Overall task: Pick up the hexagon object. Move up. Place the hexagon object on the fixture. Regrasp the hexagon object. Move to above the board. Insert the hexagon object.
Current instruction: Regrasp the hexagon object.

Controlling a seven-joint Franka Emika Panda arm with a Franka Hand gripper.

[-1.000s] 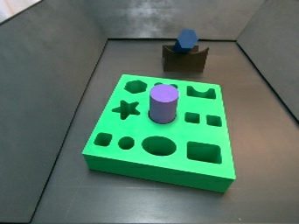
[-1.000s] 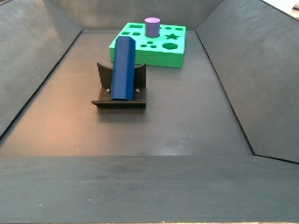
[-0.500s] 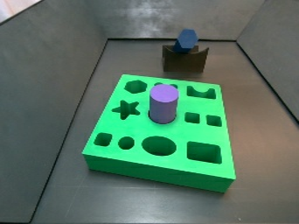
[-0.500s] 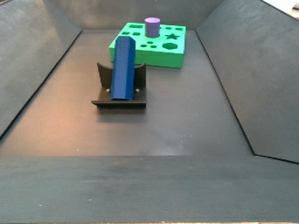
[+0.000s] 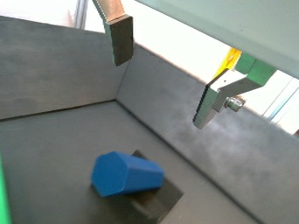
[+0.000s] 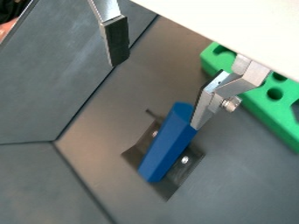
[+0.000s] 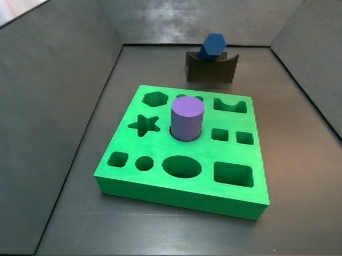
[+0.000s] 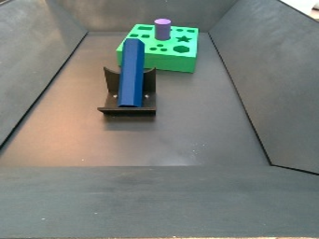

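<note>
The blue hexagon object (image 8: 132, 75) rests tilted in the notch of the dark fixture (image 8: 125, 109), apart from the green board (image 8: 174, 63). In a side view the hexagon object (image 7: 214, 44) sits on the fixture (image 7: 211, 70) behind the board (image 7: 201, 197). My gripper (image 6: 158, 94) shows only in the wrist views. It is open and empty, high above the hexagon object (image 6: 167, 140) and fixture (image 6: 177, 171). In a wrist view the gripper (image 5: 162, 92) is above the hexagon object's end (image 5: 122, 173) and the fixture (image 5: 159, 202).
A purple cylinder (image 7: 187, 118) stands upright in a hole of the board, and shows in a side view (image 8: 162, 26) too. A corner of the board (image 6: 284, 118) lies beside the fixture. Dark sloping walls enclose the floor.
</note>
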